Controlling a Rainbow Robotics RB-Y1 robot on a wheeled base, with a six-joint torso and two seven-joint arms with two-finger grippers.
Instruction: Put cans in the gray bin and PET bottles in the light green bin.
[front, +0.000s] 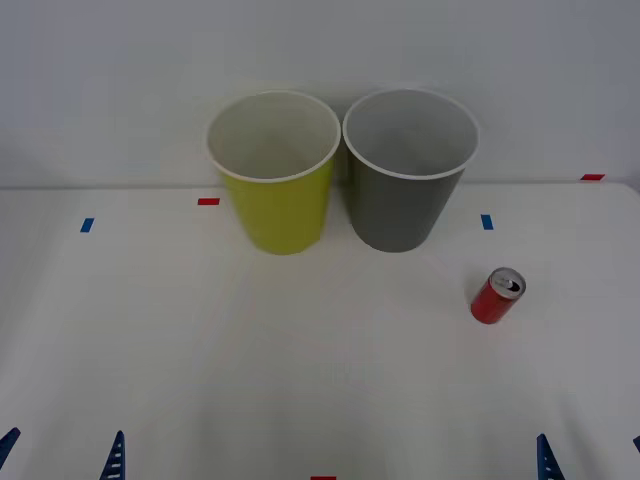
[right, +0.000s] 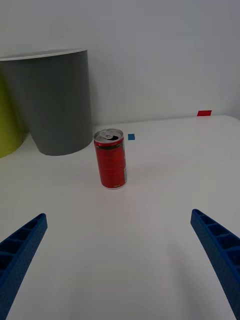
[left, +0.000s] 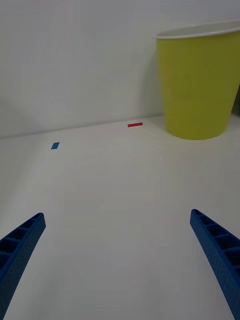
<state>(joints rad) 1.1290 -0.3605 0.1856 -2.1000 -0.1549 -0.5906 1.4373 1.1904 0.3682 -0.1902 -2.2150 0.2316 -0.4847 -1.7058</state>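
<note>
In the front view, the left gripper (front: 62, 455) sits at the lower left edge of the frame, its blue ribbed fingers (left: 20, 247) spread wide apart and holding nothing; it seems to wait low and clear of the work. Above it, small blue and red tape marks (front: 208, 201) dot the white table (front: 200, 350), probably as placement guides.

At upper centre, the light green bin (front: 275, 170) stands upright, with the gray bin (front: 408, 170) just beside it on the right, rims nearly touching. Placed side by side at the back, both mouths face up for a drop from above.

Lower right of the gray bin, well apart from it, the red can (front: 497, 295) stands upright on the table with its silver top up, easy to clasp by its sides.

At the lower right edge, the right gripper (front: 590, 458) also has its fingers wide apart and empty. In the right wrist view the can (right: 110, 159) lies centred ahead between them, so this arm looks lined up to reach for it.
</note>
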